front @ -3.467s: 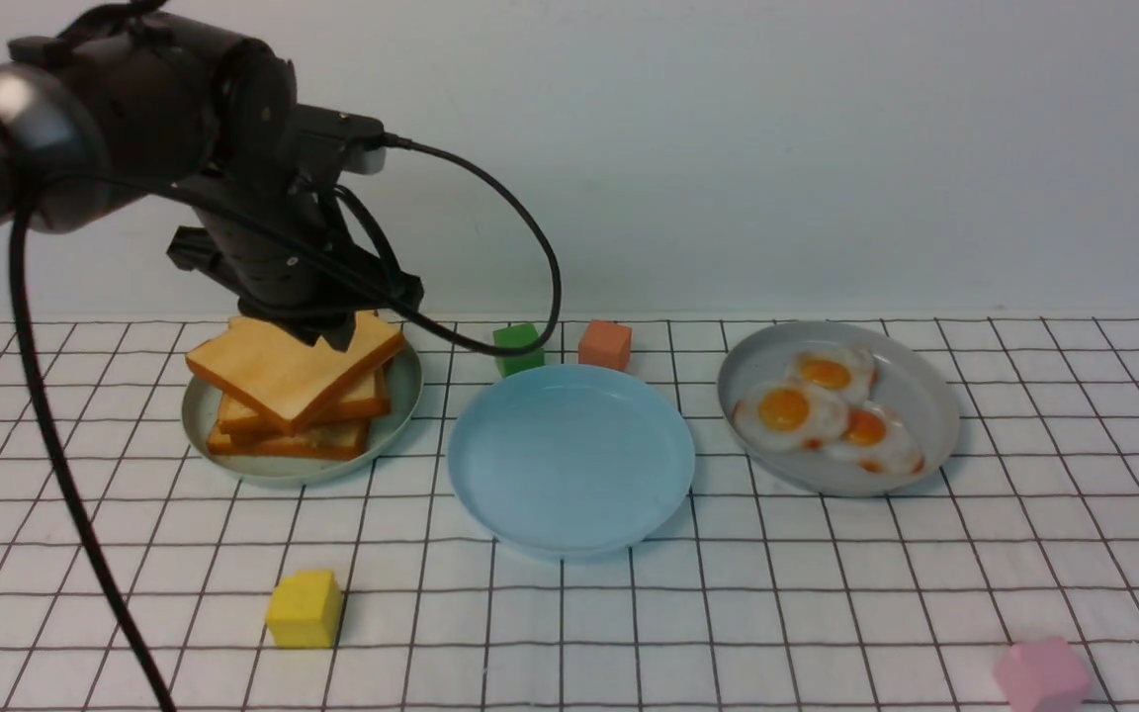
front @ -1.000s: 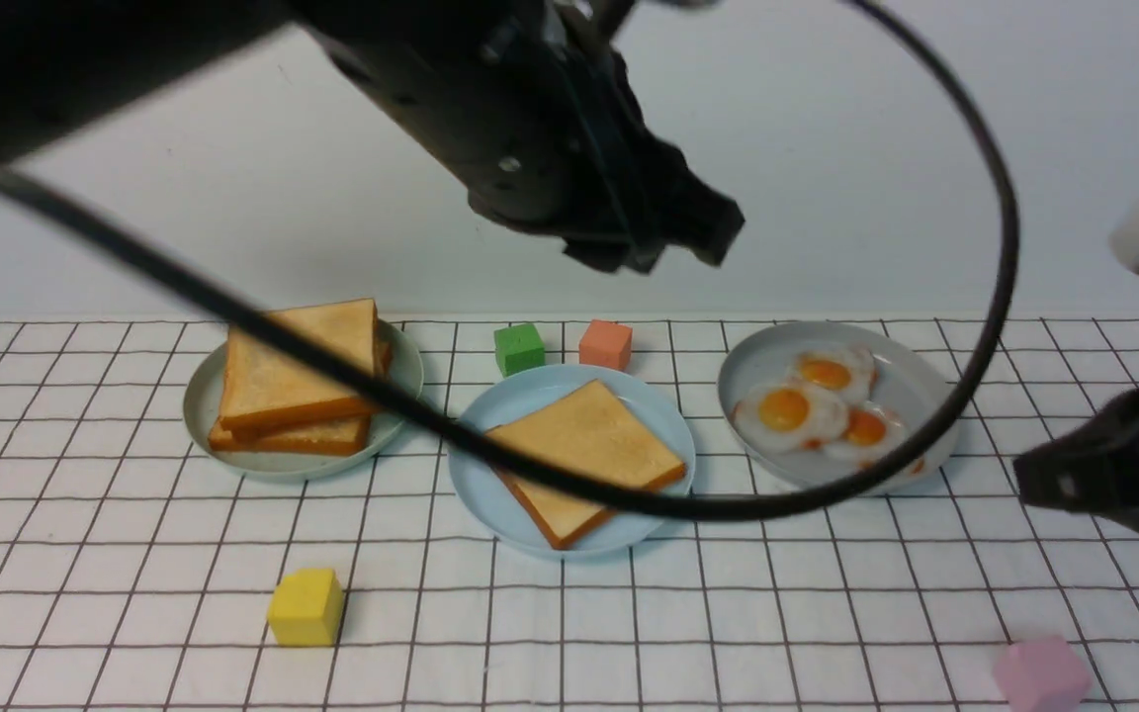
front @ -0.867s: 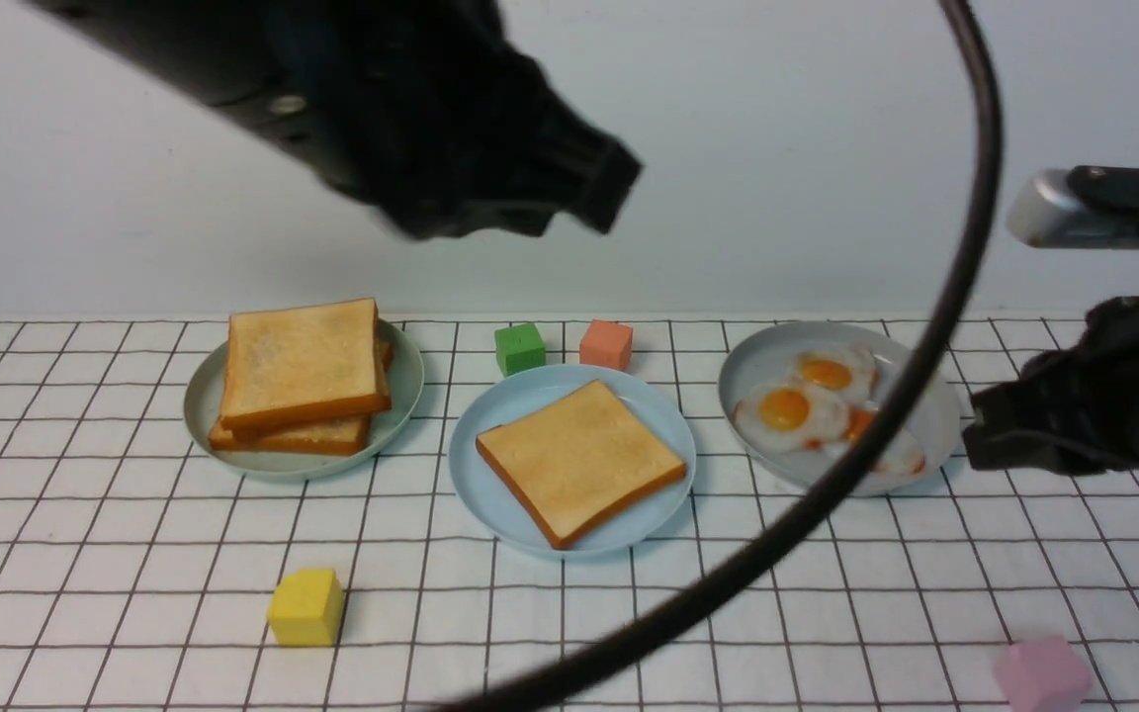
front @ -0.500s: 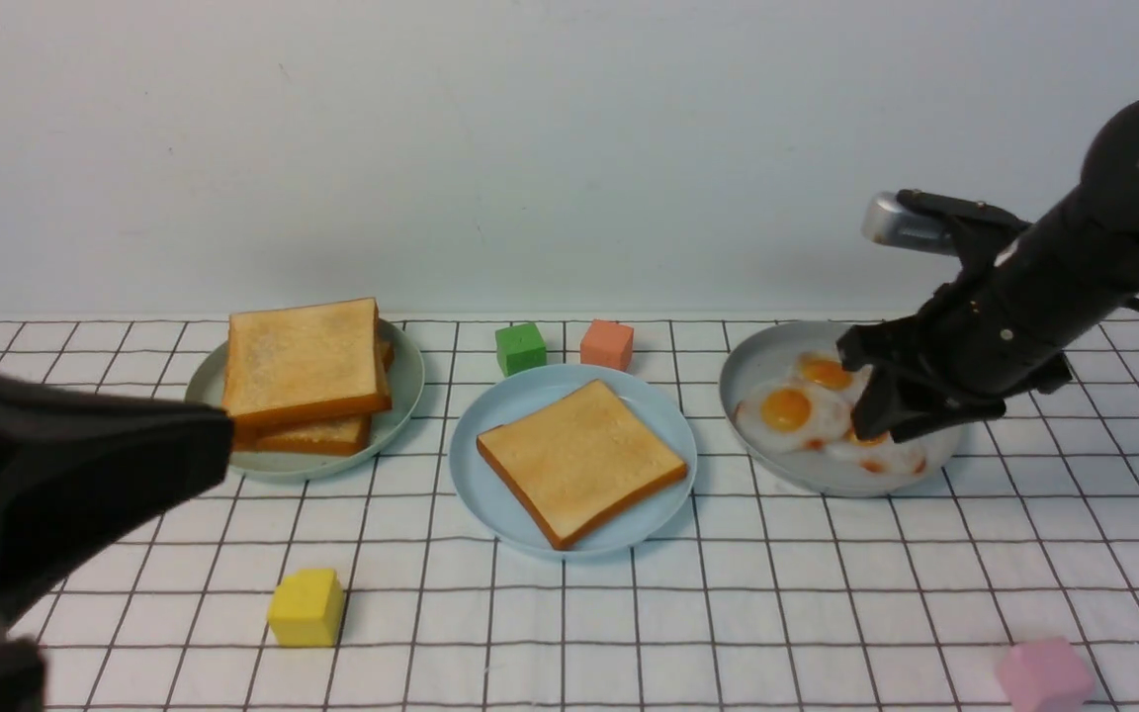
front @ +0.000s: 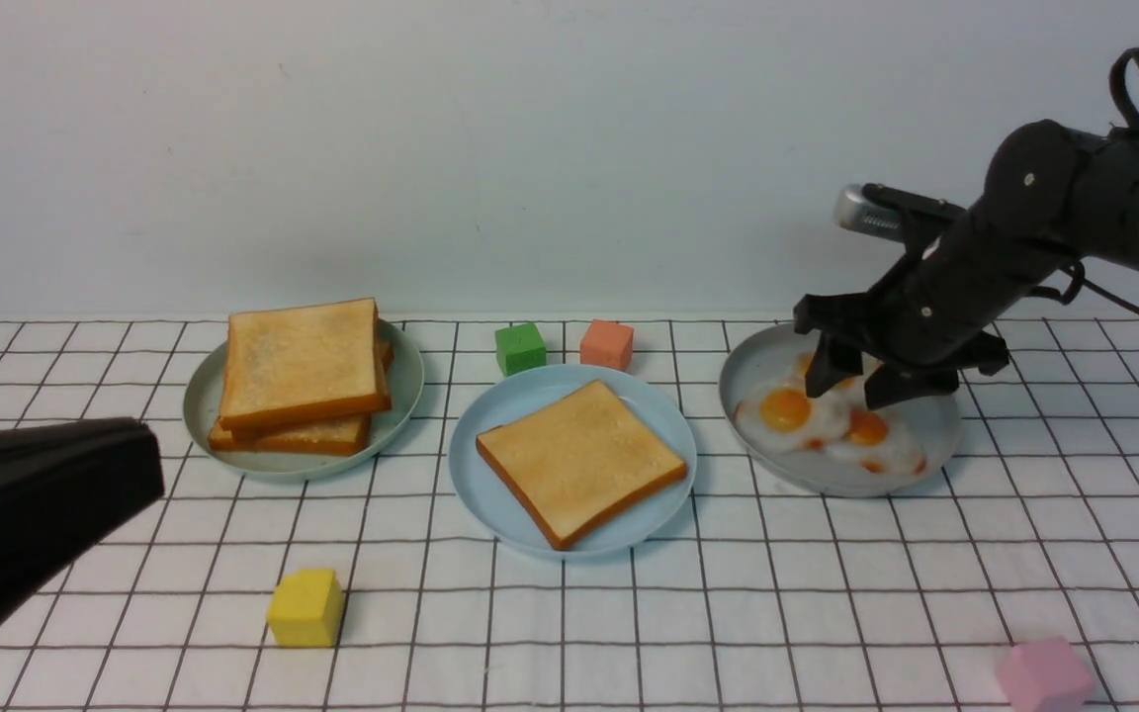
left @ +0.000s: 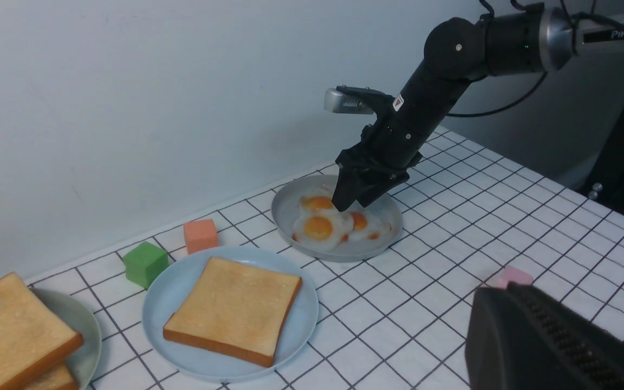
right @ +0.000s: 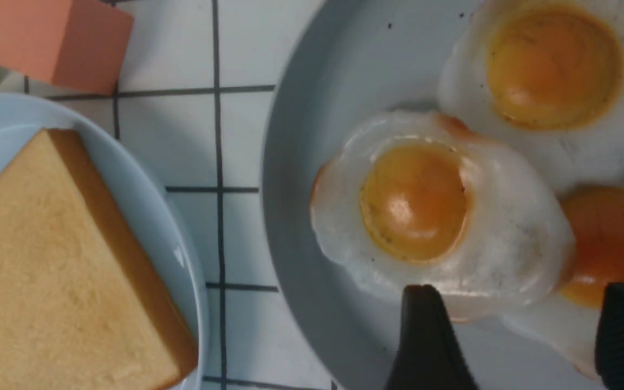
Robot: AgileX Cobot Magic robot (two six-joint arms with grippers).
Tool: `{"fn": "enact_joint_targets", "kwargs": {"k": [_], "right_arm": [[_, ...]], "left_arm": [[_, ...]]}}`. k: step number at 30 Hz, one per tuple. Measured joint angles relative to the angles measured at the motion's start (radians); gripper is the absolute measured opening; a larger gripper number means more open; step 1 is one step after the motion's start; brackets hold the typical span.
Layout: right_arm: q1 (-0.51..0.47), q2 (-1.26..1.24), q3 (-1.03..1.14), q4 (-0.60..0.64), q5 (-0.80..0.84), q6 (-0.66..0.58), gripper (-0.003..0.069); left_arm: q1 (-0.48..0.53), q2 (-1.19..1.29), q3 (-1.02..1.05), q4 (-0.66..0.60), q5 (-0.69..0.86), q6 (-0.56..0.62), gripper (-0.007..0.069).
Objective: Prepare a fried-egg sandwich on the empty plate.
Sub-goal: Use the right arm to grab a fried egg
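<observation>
One golden-brown toast slice [front: 579,460] lies flat on the sky-blue plate [front: 476,485], also seen in the left wrist view [left: 233,310]. No egg is on it. Three white fried eggs with orange yolks [front: 787,410] overlap on the grey plate [front: 930,435]. My right gripper [front: 848,394] hangs open just above the eggs. In the right wrist view its fingertips [right: 426,309] straddle the near edge of the front egg [right: 415,206] and hold nothing. My left gripper [front: 149,460] is raised at the near left, shut and empty [left: 507,290].
A pale grey-green plate [front: 401,396] holds a plain stack of toast [front: 298,361]. A green block [front: 518,348] and an orange block [front: 605,344] stand behind the blue plate. A yellow block [front: 305,607] and a pink block [front: 1042,674] lie near the front edge.
The left gripper lifted a toast slice off the stack, left it on the blue plate and drew back to the near left. The right arm came in and dropped over the eggs.
</observation>
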Motion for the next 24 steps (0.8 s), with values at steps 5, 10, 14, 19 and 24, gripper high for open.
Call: {"fn": "enact_joint_targets", "kwargs": {"k": [5,10,14,19,24], "right_arm": [[0.0,0.045,-0.027,-0.013,-0.022,0.001,0.0427],[0.0,0.066,-0.034,-0.025,-0.042,0.001,0.0427],[0.0,0.084,-0.037,-0.029,-0.049,0.001,0.0427],[0.0,0.089,-0.041,-0.029,-0.051,0.001,0.0427],[0.0,0.097,-0.046,-0.029,-0.064,0.0,0.0427]], "left_arm": [[0.0,0.008,0.001,0.011,0.011,0.0,-0.0013],[0.0,0.008,0.001,0.012,0.014,0.0,-0.0013],[0.0,0.008,0.001,0.012,0.014,0.0,-0.0013],[0.0,0.008,0.001,0.012,0.015,0.0,-0.0013],[0.0,0.008,0.001,0.012,0.015,0.0,-0.0013]]}}
